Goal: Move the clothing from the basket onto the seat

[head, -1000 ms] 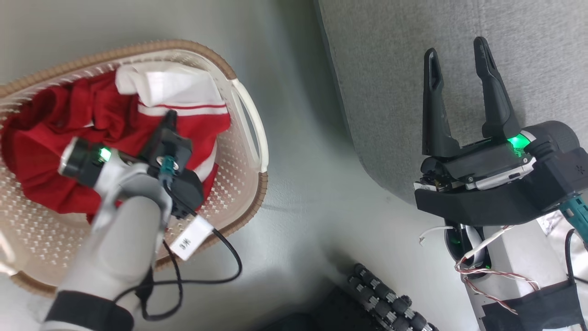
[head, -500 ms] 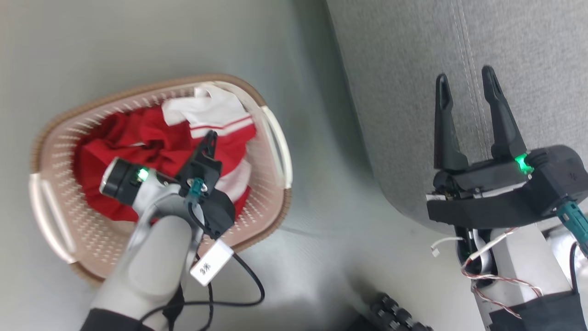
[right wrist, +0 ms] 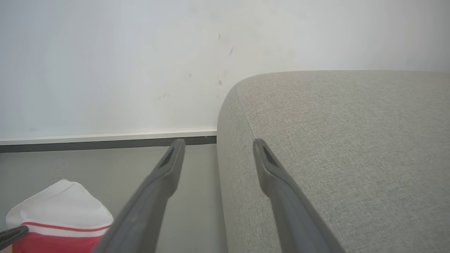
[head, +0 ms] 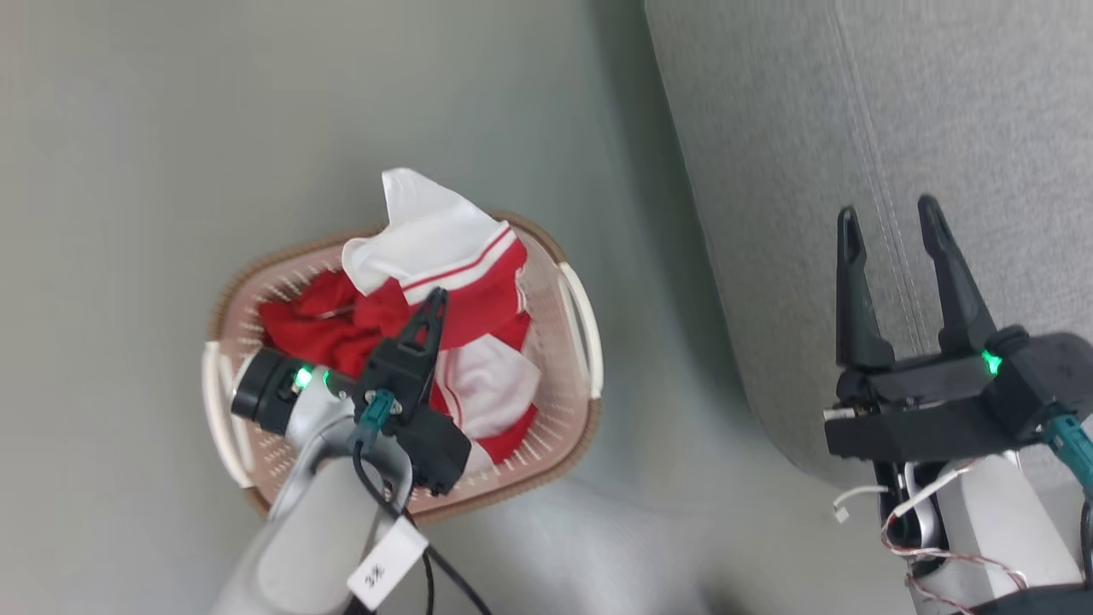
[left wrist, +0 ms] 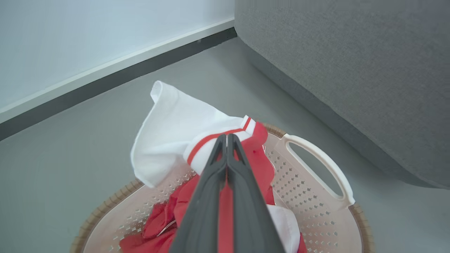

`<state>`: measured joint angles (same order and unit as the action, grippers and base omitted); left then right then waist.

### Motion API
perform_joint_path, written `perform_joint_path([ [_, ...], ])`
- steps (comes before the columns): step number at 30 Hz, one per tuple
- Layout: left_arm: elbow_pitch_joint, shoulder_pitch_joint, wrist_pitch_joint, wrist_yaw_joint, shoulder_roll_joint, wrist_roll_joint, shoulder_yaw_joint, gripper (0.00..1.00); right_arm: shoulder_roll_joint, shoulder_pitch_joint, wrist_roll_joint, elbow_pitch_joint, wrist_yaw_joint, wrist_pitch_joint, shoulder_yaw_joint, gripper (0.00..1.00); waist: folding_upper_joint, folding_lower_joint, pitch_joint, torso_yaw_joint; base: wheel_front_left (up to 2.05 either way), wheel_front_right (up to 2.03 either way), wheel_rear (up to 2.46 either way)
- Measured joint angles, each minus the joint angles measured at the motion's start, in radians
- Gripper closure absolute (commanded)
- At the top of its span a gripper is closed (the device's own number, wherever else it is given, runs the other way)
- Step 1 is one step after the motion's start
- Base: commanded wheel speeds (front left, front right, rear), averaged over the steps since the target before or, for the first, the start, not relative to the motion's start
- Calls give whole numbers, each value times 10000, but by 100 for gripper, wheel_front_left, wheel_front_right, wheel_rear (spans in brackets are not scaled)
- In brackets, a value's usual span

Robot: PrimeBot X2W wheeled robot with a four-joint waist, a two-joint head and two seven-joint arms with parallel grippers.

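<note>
The clothing [head: 461,256], red with white panels and stripe trim, lies bunched in the cream basket [head: 582,329] on the floor. My left gripper [head: 434,299] is shut on the clothing at its striped edge, and a white panel [left wrist: 168,130] stands pulled up above the brown rim. Red fabric shows between the closed fingers [left wrist: 242,196] in the left wrist view. The grey seat [head: 854,102] fills the right side, close to the basket's handle [left wrist: 316,154]. My right gripper [head: 886,209] is open and holds nothing, over the seat's edge [right wrist: 351,140]. The lifted clothing [right wrist: 59,203] shows low on the left in the right wrist view.
Grey floor [head: 171,128] surrounds the basket, with a narrow strip of it between basket and seat. A white wall with a dark baseboard [left wrist: 105,77] runs behind. A black cable with a white tag [head: 386,565] hangs from my left forearm.
The head camera has risen and shifted, so the basket looks smaller. My left gripper, still shut on the clothing, has drawn the white-and-red piece up above the basket rim.
</note>
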<state>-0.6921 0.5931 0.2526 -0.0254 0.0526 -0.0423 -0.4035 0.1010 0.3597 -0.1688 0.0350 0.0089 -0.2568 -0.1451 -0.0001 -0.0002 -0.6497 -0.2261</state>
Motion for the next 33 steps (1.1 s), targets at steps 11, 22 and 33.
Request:
perform_joint_path([
  [11, 1987, -1306, 0, -23, -25, -516, -176, 63, 44, -933, 33, 178, -2, 0, 267, 0, 0, 1, 1766, 747, 0, 0, 0],
  [22, 3229, -2575, 0, -399, -42, -963, 36, 0, 144, -1715, 115, 328, -4, 0, 545, 0, -1, 0, 3259, 1168, 0, 0, 0],
  [33, 4142, -4386, 0, -803, 79, -1407, 1152, 0, 140, -3002, 297, 186, -104, 0, 617, 0, -1, 1, 4858, 1539, 0, 0, 0],
])
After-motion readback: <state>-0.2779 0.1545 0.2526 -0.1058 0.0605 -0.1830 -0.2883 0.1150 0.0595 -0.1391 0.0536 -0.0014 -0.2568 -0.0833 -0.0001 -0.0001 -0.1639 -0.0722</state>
